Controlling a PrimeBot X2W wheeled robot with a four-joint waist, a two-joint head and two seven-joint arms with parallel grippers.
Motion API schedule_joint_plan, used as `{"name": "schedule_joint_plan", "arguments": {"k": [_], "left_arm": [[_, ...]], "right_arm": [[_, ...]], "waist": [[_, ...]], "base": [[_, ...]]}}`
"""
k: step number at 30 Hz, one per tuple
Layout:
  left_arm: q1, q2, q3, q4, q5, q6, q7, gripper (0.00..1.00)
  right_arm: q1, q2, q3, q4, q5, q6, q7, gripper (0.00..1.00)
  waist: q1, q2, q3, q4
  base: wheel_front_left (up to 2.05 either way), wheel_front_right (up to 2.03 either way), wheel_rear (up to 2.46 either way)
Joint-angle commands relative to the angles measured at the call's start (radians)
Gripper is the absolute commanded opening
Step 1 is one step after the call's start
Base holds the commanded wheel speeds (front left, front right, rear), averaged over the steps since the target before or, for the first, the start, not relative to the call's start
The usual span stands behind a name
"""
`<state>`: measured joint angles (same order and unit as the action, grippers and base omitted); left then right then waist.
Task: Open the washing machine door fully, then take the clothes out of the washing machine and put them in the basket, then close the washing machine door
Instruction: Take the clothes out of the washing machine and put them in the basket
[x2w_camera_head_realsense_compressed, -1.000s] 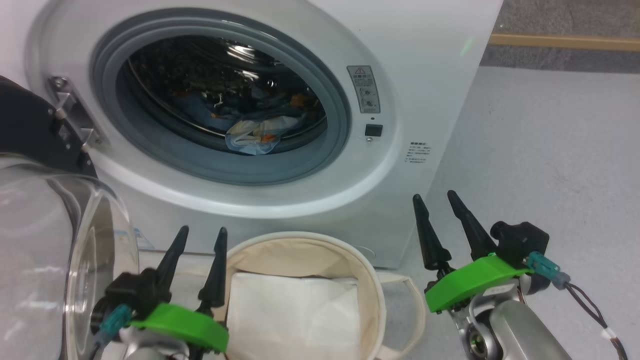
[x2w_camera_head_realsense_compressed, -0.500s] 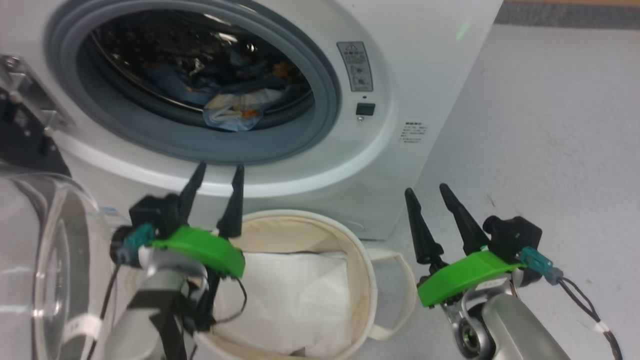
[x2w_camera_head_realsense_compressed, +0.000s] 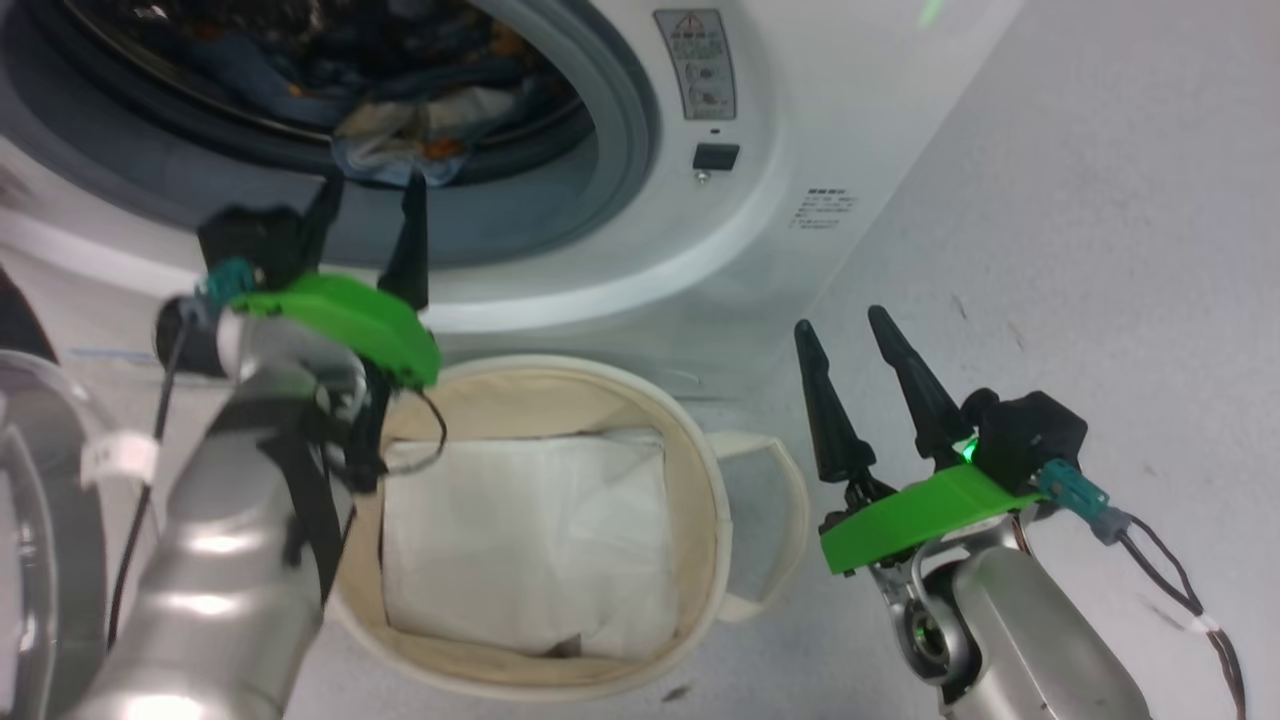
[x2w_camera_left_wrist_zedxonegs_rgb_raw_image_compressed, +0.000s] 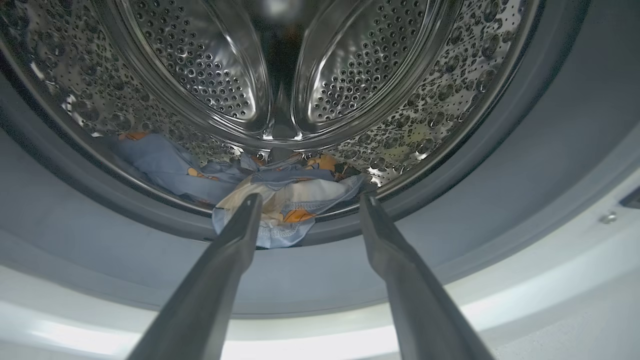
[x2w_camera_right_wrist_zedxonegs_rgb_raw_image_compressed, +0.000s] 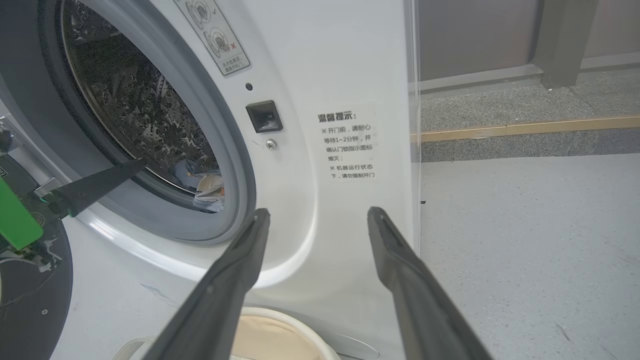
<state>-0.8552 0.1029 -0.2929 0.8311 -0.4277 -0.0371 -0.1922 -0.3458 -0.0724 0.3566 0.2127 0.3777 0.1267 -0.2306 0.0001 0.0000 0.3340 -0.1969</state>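
Note:
The white washing machine (x2w_camera_head_realsense_compressed: 850, 90) stands with its door (x2w_camera_head_realsense_compressed: 40, 480) swung open at the left, the clear glass bowl showing at the lower left. The clothes (x2w_camera_left_wrist_zedxonegs_rgb_raw_image_compressed: 285, 215), light blue and cream with orange prints, lie at the drum's (x2w_camera_left_wrist_zedxonegs_rgb_raw_image_compressed: 350, 75) front lip, one piece hanging over the grey gasket (x2w_camera_left_wrist_zedxonegs_rgb_raw_image_compressed: 500, 180). My left gripper (x2w_camera_head_realsense_compressed: 372, 190) is open, its tips just in front of that hanging piece and apart from it; its own view shows the gripper (x2w_camera_left_wrist_zedxonegs_rgb_raw_image_compressed: 311, 200) straddling the cloth. My right gripper (x2w_camera_head_realsense_compressed: 842, 322) is open and empty, to the right of the cream basket (x2w_camera_head_realsense_compressed: 712, 470).
A white folded sheet (x2w_camera_head_realsense_compressed: 520, 530) lies in the basket, which stands on the grey floor (x2w_camera_head_realsense_compressed: 1100, 250) directly below the drum opening. The machine's latch (x2w_camera_right_wrist_zedxonegs_rgb_raw_image_compressed: 264, 116) and a warning label (x2w_camera_right_wrist_zedxonegs_rgb_raw_image_compressed: 347, 145) face my right gripper (x2w_camera_right_wrist_zedxonegs_rgb_raw_image_compressed: 320, 212). A wall base and wooden strip (x2w_camera_right_wrist_zedxonegs_rgb_raw_image_compressed: 525, 127) run behind.
The head camera has tilted down and the picture shifted. My left gripper has moved forward and down to the drum's lower lip. The right gripper has barely moved.

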Motion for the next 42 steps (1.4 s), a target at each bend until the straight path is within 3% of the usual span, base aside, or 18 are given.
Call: {"name": "schedule_joint_plan", "arguments": {"k": [1, 8, 18, 29, 35, 38, 39, 40, 42], "left_arm": [[-0.055, 0.018, 0.029, -0.006, -0.002, -0.004, -0.015, 1.0], [-0.204, 0.027, 0.023, 0.158, 0.009, -0.014, -0.033, 1.0], [-0.398, 0.108, 0.003, 0.364, 0.037, 0.0, 0.015, 1.0], [-0.511, 0.185, -0.064, 0.44, 0.096, 0.025, 0.139, 1.0], [-0.527, 0.203, -0.101, 0.451, 0.129, 0.071, 0.214, 1.0], [-0.531, 0.196, -0.109, 0.453, 0.129, 0.071, 0.237, 1.0], [-0.531, 0.193, -0.117, 0.454, 0.134, 0.068, 0.244, 0.79], [-0.532, 0.191, -0.121, 0.454, 0.135, 0.065, 0.245, 0.0], [-0.532, 0.185, -0.127, 0.455, 0.135, 0.056, 0.239, 0.0]], "right_arm": [[-0.018, 0.016, 0.023, -0.039, -0.008, 0.004, -0.011, 1.0], [-0.029, 0.019, 0.031, -0.058, -0.012, 0.004, -0.018, 1.0], [-0.034, 0.022, 0.031, -0.08, -0.009, 0.004, -0.026, 1.0], [-0.036, 0.022, 0.031, -0.109, 0.015, 0.004, -0.031, 1.0], [-0.034, 0.022, 0.023, -0.13, 0.023, 0.004, -0.031, 1.0], [-0.034, 0.022, 0.022, -0.135, 0.027, 0.004, -0.031, 1.0], [-0.034, 0.022, 0.02, -0.135, 0.027, 0.004, -0.031, 1.0], [-0.035, 0.022, 0.02, -0.135, 0.028, 0.004, -0.031, 1.0], [-0.037, 0.022, 0.02, -0.135, 0.028, 0.004, -0.031, 1.0]], "waist": [[-0.0001, 0.0, 0.029, -0.01], [-0.0001, 0.0, 0.089, -0.041], [-0.0001, 0.0, 0.178, -0.101], [-0.0001, 0.0, 0.253, -0.162], [-0.0001, 0.0, 0.269, -0.174], [-0.0001, 0.0, 0.272, -0.178], [-0.0001, 0.0, 0.272, -0.177], [-0.0001, 0.0, 0.272, -0.177], [-0.0001, 0.0, 0.27, -0.176]], "base": [[0.0, 0.0, 0.0], [0.0, 0.0, 0.0], [0.0, 0.0, 0.0], [0.0, 0.0, 0.0], [0.0, 0.0, 0.0], [0.0, 0.0, 0.0], [0.0, 0.0, 0.0], [0.0, 0.0, 0.0], [0.0, 0.0, 0.0]]}}
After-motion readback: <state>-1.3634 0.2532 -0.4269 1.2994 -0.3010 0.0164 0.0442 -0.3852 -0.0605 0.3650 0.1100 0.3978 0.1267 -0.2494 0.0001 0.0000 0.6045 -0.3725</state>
